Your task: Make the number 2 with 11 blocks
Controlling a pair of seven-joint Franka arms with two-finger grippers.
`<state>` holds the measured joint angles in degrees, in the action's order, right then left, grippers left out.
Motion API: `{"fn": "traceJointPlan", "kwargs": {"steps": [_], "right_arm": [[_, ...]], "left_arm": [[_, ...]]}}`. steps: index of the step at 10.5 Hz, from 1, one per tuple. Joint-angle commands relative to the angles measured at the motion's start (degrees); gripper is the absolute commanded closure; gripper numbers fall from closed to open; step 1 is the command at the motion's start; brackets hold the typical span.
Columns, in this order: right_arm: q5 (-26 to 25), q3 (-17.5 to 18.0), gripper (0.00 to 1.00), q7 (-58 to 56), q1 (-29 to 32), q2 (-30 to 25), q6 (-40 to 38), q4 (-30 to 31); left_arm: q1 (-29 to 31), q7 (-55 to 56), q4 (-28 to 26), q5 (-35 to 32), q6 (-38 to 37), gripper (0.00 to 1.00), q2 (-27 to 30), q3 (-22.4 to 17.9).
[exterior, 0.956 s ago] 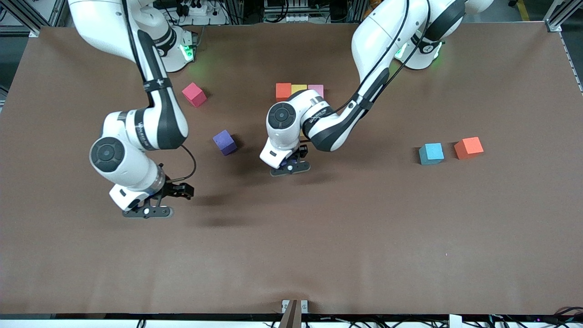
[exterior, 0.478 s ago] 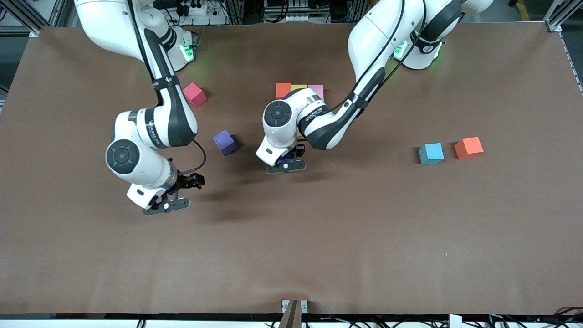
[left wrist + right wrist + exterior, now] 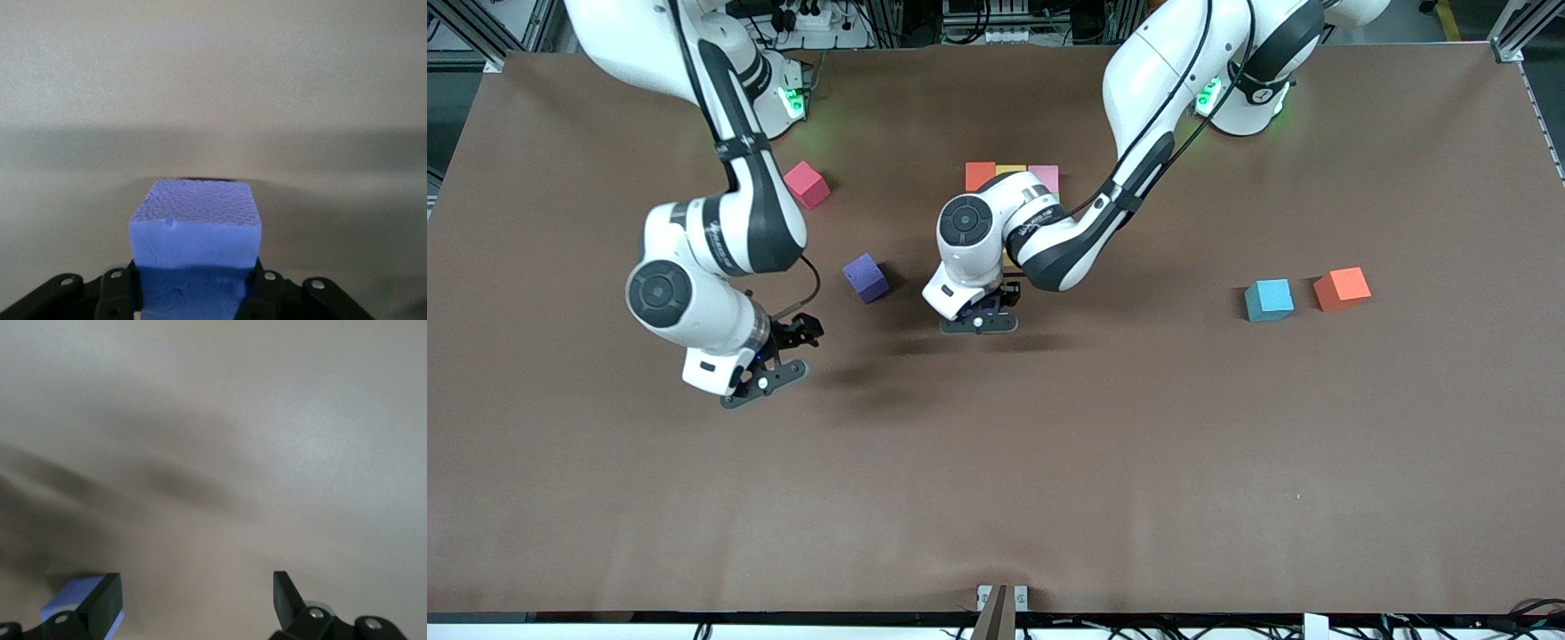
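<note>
Matte foam block (image 3: 195, 230) (pebbled skin), dull brown table (image 3: 1138, 444).

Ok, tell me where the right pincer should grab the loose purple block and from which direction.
Come straight down on the purple block with the open right pincer and pinch two opposite flat side faces. It sits turned on the table, so rotate the fingers to match. Nothing stands beside it.

A high front camera faces both robots across the table (image 3: 1227, 462). Wrist cameras look down close at the tabletop, which all views share.
</note>
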<state>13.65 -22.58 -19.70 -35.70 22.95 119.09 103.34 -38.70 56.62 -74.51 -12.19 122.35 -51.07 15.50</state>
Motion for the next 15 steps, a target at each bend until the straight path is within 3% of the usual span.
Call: {"fn": "traceJointPlan", "kwargs": {"steps": [1,3,9,15], "right_arm": [[0.67,0.08,0.0,-3.33,-0.42,-10.44,2.27,11.58],[-0.29,-0.01,0.0,-3.24,-3.67,-16.34,4.56,17.84],[-1.96,0.25,0.0,-3.33,-10.08,-16.54,11.41,26.11],[-1.96,0.17,0.0,-3.24,-10.1,-16.63,11.07,27.0]], "left_arm": [[-0.85,-1.69,1.83,1.29,-1.23,0.72,-0.79,-0.82],[-0.93,-1.69,1.74,1.73,-1.23,0.72,-0.79,-0.73],[-1.55,-1.51,1.21,2.87,-1.23,0.72,-1.05,-0.55],[-2.08,-1.25,0.42,2.87,-1.23,0.68,-1.05,-0.55]]}}
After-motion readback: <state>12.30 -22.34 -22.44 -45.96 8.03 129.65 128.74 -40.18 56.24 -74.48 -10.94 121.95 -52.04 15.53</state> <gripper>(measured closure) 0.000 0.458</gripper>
